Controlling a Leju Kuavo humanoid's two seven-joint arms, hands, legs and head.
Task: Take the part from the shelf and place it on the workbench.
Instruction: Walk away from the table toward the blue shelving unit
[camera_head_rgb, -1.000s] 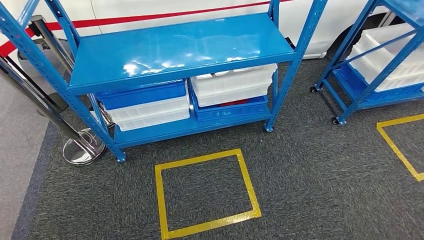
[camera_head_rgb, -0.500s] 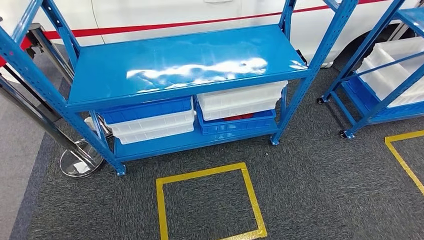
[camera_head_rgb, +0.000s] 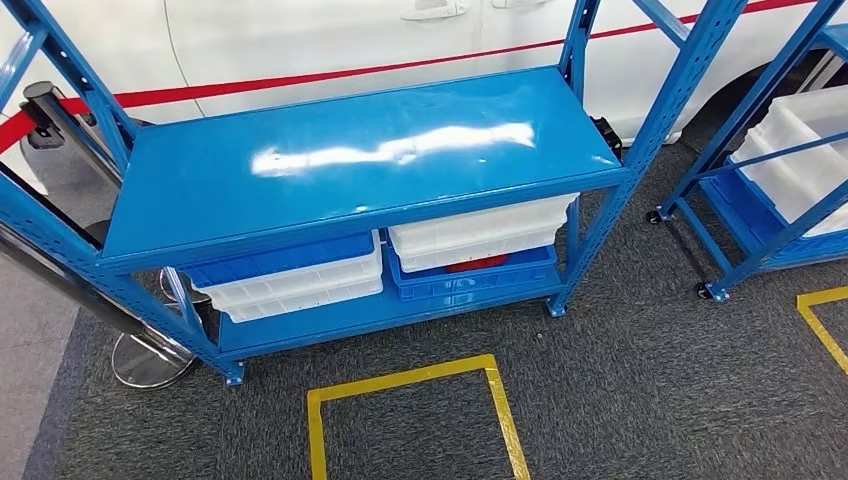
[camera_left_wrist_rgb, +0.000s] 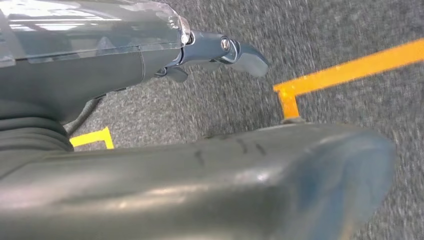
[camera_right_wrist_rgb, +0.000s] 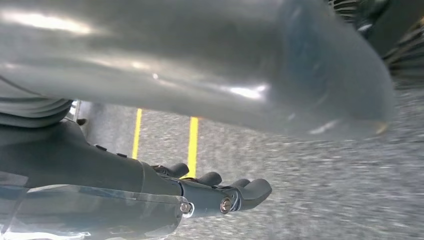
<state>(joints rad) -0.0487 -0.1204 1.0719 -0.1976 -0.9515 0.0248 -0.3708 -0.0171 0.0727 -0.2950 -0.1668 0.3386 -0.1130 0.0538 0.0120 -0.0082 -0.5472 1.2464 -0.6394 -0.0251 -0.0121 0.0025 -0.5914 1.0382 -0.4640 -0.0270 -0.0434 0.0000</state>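
1. Searching for the part: a red item (camera_head_rgb: 478, 264) shows in the blue bin (camera_head_rgb: 470, 275) under white trays (camera_head_rgb: 478, 226), right on the blue metal shelf (camera_head_rgb: 360, 160)'s low tier; probably it.
2. I should stop squarely at the yellow taped floor square (camera_head_rgb: 410, 380).
3. My left hand (camera_left_wrist_rgb: 220, 52) and right hand (camera_right_wrist_rgb: 220, 192) hang over carpet, fingers loosely extended, holding nothing.

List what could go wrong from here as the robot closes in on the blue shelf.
The shelf stands on wheels, so a bump could roll it.
The chrome stanchion base sits beside its left leg, a likely snag.
The bins sit low under the top deck, and both hands, left and right, hang near the floor.
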